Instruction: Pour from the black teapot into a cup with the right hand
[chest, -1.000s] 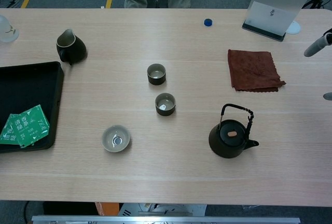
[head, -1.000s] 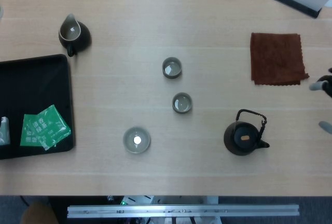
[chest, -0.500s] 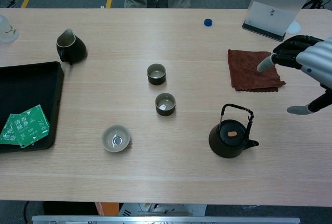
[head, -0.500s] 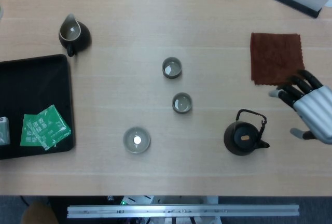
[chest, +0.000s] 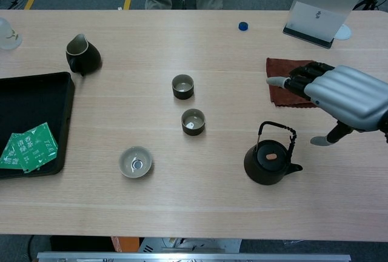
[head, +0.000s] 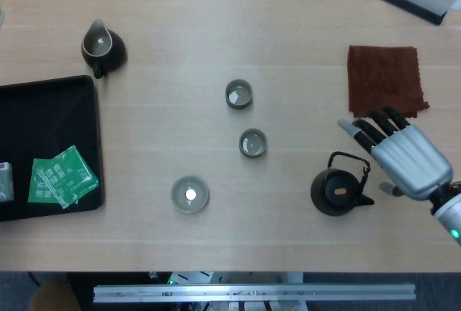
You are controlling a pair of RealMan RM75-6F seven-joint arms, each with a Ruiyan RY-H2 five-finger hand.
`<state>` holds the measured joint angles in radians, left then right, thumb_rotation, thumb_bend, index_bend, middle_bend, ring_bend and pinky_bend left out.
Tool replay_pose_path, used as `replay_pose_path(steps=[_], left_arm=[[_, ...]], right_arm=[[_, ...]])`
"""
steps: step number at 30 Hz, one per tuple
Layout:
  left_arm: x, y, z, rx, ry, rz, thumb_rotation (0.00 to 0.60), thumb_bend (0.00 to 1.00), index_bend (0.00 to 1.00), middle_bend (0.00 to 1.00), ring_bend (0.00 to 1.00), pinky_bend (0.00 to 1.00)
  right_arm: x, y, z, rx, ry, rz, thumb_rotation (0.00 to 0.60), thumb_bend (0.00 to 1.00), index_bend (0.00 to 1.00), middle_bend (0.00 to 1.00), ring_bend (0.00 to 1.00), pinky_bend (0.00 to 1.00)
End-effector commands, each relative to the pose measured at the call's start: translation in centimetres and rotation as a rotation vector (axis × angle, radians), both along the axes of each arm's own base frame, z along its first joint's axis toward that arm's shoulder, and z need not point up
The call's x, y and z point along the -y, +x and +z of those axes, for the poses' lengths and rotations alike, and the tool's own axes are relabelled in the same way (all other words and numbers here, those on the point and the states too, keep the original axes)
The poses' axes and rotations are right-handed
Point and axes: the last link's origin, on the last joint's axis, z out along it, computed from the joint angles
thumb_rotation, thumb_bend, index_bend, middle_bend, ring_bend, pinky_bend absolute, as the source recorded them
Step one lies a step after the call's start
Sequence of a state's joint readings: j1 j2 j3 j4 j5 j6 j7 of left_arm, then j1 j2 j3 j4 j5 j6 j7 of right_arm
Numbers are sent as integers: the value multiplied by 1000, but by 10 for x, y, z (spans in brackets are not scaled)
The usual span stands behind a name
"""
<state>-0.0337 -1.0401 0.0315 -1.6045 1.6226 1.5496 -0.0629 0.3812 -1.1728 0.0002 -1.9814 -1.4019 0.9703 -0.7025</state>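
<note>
The right hand (head: pixel 405 156) has moved in from the tabletop's edge since half a second ago and now hovers just right of the black teapot (head: pixel 334 191), fingers spread and holding nothing. Whether the thumb touches the teapot's spout is hard to tell. The teapot itself has not shifted, upright on the tabletop (head: pixel 216 30), with the nearest cup (head: pixel 253 142) to its left and the brown cloth (head: pixel 384 79) beyond it.
</note>
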Motion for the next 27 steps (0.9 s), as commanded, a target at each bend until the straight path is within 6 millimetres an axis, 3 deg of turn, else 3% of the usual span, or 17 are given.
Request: replay_pose_path(steps=[1, 16, 27], left_arm=[[0, 0, -1, 3, -9, -3, 600, 379, 132, 180, 6, 45], [4, -6, -2, 10, -12, 9, 600, 380, 132, 180, 5, 45], [6, -7, 1, 11, -11, 14, 600, 379, 132, 180, 5, 45]], right_arm=[[2, 2, -11, -13, 11, 4, 600, 0, 21, 174, 68, 92], [-4, -14, -30, -88, 40, -29, 600, 0, 21, 173, 64, 91], [12, -25, -51, -127, 26, -44, 600, 0, 21, 173, 63, 91]])
